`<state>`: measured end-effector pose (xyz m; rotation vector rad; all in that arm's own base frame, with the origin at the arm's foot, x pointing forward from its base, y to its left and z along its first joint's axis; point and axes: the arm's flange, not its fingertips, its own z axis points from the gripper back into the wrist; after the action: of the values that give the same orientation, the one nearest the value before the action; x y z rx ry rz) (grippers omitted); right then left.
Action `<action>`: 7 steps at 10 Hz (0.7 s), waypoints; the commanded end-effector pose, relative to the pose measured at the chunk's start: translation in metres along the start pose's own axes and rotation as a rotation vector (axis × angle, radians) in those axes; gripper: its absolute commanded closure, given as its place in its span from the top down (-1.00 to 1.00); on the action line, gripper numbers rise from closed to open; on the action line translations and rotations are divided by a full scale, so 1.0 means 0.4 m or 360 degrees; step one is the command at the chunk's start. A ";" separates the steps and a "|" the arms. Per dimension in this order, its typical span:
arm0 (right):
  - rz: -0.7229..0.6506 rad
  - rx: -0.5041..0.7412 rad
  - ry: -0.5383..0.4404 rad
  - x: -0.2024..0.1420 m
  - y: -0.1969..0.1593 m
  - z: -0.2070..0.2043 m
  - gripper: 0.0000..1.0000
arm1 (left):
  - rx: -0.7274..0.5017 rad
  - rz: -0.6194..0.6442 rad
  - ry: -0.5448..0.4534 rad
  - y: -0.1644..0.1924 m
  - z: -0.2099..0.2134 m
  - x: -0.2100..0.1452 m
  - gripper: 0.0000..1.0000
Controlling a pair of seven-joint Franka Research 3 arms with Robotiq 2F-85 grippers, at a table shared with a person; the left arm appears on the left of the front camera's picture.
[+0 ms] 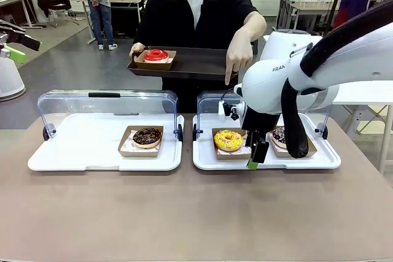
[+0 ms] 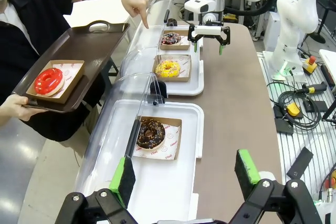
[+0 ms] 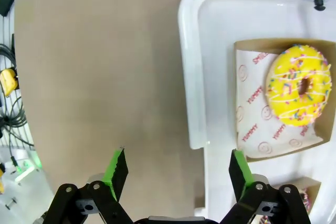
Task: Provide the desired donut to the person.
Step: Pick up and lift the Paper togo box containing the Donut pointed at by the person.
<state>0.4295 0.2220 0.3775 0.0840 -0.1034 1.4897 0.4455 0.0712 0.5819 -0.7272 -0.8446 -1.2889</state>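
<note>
The right gripper [image 1: 257, 153] hovers wide open and empty, in the approach step, with the yellow donut [image 1: 228, 140] just beside it and the person's pointing hand [image 1: 238, 58] above and beyond, so next, I judge, it must shift sideways, descend and close on the donut's cardboard tray [image 1: 217, 132].

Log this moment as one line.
left gripper: open, empty | right gripper: open, above white tray edge near yellow donut | person's hand: pointing down over that tray | red donut: on brown tray
</note>
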 end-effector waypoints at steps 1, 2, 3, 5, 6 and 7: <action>0.0043 -0.0028 -0.0014 0.005 -0.044 -0.007 1.00 | -0.0005 0.0026 -0.0017 -0.003 0.003 0.006 1.00; 0.0073 -0.0025 -0.0008 0.002 -0.059 -0.011 1.00 | -0.0005 0.0026 -0.0017 -0.003 0.003 0.006 1.00; 0.0073 -0.0028 0.0007 -0.002 -0.076 -0.015 1.00 | -0.0005 0.0026 -0.0017 -0.003 0.003 0.006 1.00; 0.0024 -0.0004 0.0033 -0.007 -0.110 -0.018 1.00 | -0.0005 0.0026 -0.0017 -0.003 0.003 0.006 1.00; 0.0034 -0.0009 -0.0011 -0.001 -0.065 -0.011 1.00 | -0.0005 0.0026 -0.0017 -0.003 0.003 0.006 1.00; 0.0034 -0.0009 -0.0011 -0.001 -0.065 -0.011 1.00 | -0.0005 0.0026 -0.0017 -0.003 0.003 0.006 1.00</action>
<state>0.4620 0.2183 0.3721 0.0856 -0.1137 1.5031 0.4456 0.0712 0.5819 -0.7273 -0.8444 -1.2889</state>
